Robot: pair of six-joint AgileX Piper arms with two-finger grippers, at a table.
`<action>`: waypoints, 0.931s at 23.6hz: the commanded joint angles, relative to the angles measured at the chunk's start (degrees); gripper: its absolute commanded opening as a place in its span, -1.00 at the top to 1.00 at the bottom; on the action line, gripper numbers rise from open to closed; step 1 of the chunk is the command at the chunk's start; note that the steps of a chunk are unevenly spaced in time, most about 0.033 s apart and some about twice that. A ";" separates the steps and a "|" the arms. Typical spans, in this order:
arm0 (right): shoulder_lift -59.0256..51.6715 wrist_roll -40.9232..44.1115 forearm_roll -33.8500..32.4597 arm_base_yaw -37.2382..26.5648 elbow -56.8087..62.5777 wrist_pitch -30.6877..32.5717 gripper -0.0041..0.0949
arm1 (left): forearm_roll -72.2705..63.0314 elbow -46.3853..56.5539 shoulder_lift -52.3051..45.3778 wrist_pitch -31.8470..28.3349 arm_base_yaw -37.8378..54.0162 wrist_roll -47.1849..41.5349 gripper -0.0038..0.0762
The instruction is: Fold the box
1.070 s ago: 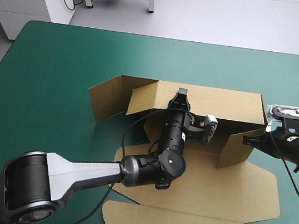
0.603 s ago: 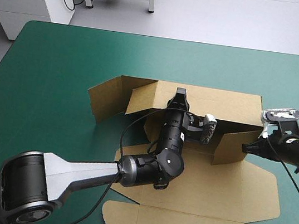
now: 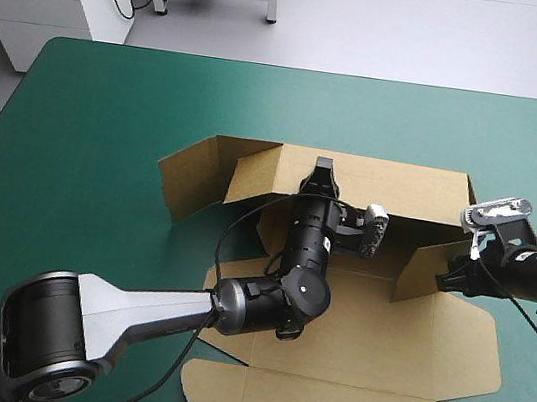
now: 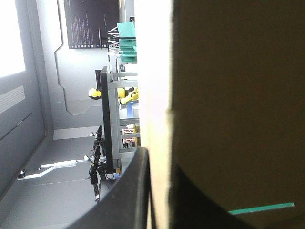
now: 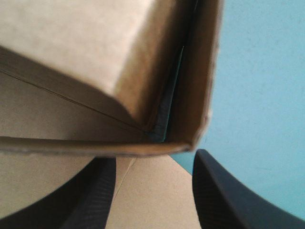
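Checking high view: box (image 3: 359,341) sits part-formed on the teal-green cover (image 3: 106,136), far wall up, near panels flat. Left gripper (image 3: 321,172) is on that far wall's top edge. Right gripper (image 3: 447,276) is at the tilted right side flap. Left wrist: I see board sandwiched between the fingers (image 4: 136,191), clamped tight. Right wrist: fingers (image 5: 224,191) spread apart, gripping nothing, flap corner just ahead of them.
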 commanded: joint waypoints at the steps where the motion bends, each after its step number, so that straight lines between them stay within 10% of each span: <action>1: -1.49 -2.87 1.36 -0.02 -1.91 -2.93 -0.02 | -3.53 -0.49 -2.19 0.24 0.03 -0.73 0.92; 12: 5.94 -15.53 20.63 -0.02 -1.17 -8.71 0.03 | -2.71 -0.49 -2.19 0.25 0.03 -0.73 0.92; 22: 12.34 -16.99 27.85 0.11 -1.17 -10.31 0.93 | -0.43 -0.49 -2.19 -0.25 0.03 -0.73 0.92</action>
